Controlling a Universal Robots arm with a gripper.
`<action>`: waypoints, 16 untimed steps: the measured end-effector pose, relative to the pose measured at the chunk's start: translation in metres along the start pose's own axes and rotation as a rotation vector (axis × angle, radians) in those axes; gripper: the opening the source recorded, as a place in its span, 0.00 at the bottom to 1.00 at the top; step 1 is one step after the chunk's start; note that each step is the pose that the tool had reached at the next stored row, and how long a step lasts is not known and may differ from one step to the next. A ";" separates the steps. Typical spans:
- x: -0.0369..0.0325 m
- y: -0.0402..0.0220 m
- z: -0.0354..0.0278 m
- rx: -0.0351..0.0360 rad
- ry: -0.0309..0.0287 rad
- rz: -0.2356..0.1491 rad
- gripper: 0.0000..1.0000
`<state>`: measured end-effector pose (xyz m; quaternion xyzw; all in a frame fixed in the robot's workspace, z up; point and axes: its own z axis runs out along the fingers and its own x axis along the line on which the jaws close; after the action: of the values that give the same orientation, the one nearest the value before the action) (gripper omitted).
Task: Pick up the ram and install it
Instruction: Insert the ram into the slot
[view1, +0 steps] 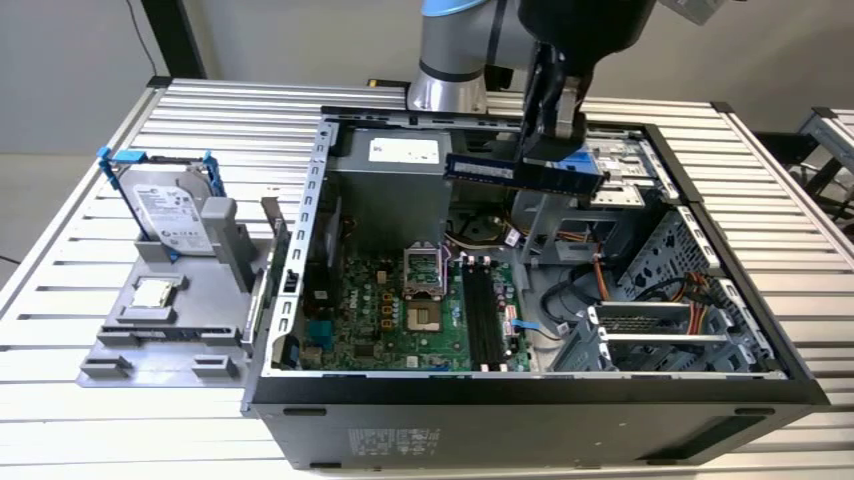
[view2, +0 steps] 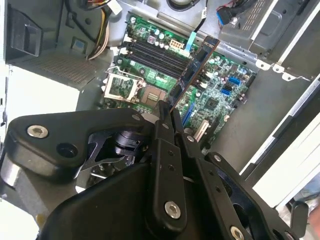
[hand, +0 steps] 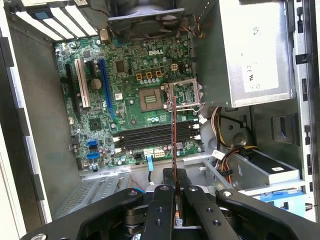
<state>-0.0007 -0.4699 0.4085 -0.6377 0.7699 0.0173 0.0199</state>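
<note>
Transport looks to be the step in hand: the ram is off its rest and hangs in the air above the open computer case, gripped by the end effector. In both wrist views the two fingers are closed flat on the stick with no gap showing, so the end effector has it pinched near the middle while the ends jut out on both sides of the fingers.

In the exterior view the ram lies level, over the rear part of the case and well above the board. The black memory slots sit lower down, beside the processor socket and toward the exterior view's right of it. They appear empty (as far as I can judge from above).

The first wrist view shows the ram edge-on as a thin line crossing the slots roughly at right angles. The second wrist view agrees: the stick runs across the slots, not along them. So seating it would, in my judgement, call for about a quarter turn of the wrist, then centring over one slot and a straight, even press — any tilt risks jamming an end.

A hard drive stands on its holder out on the bench, well apart from all this.
</note>
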 end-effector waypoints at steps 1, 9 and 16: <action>0.0000 0.0000 0.0000 0.0003 0.0000 0.005 0.00; 0.0000 0.0000 0.0000 0.0024 0.0000 0.046 0.00; 0.0000 0.0000 0.0000 0.0069 -0.0001 0.130 0.00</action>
<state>-0.0007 -0.4699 0.4085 -0.5861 0.8098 0.0159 0.0210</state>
